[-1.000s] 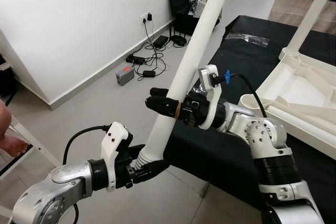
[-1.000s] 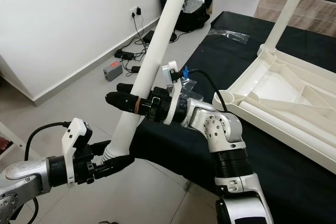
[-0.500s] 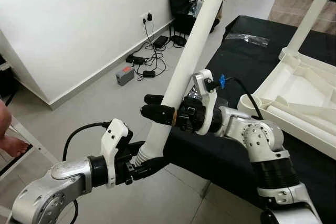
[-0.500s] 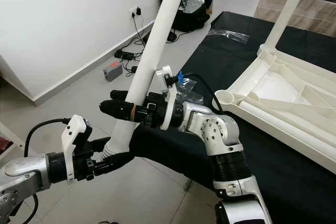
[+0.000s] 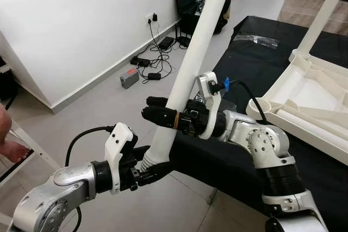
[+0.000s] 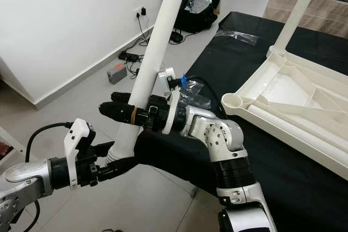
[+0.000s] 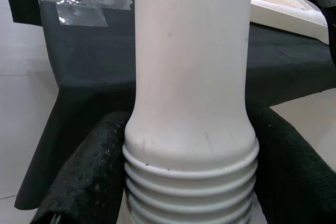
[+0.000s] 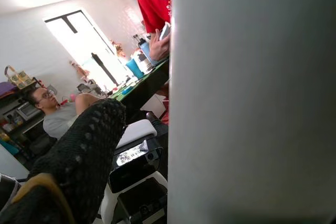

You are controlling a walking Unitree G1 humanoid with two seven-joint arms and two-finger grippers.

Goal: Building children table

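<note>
A long white table leg (image 5: 190,63) slants up across the middle of the head views. My left gripper (image 5: 155,169) is shut on its lower end, and the black pads (image 7: 89,177) press on the ribbed thread (image 7: 191,182). My right gripper (image 5: 145,108) reaches in from the right at mid-height with a finger on each side of the leg. In the right wrist view a gap shows between the finger (image 8: 84,150) and the leg (image 8: 252,98). The upturned white tabletop (image 5: 310,96) lies on a black-covered surface (image 5: 244,58), with one leg (image 5: 321,17) standing in it and an empty socket (image 5: 258,106) at its near corner.
Cables and a power strip (image 5: 152,61) lie by the white wall, with a black bag (image 5: 187,1) behind. A clear plastic bag (image 5: 255,39) rests on the black cover. A person's foot (image 5: 11,148) is at the far left. A person in red (image 8: 155,3) stands behind.
My right gripper has moved left along the leg's side, toward the wall. The leg's top has tilted slightly left. The left gripper keeps its hold on the threaded end.
</note>
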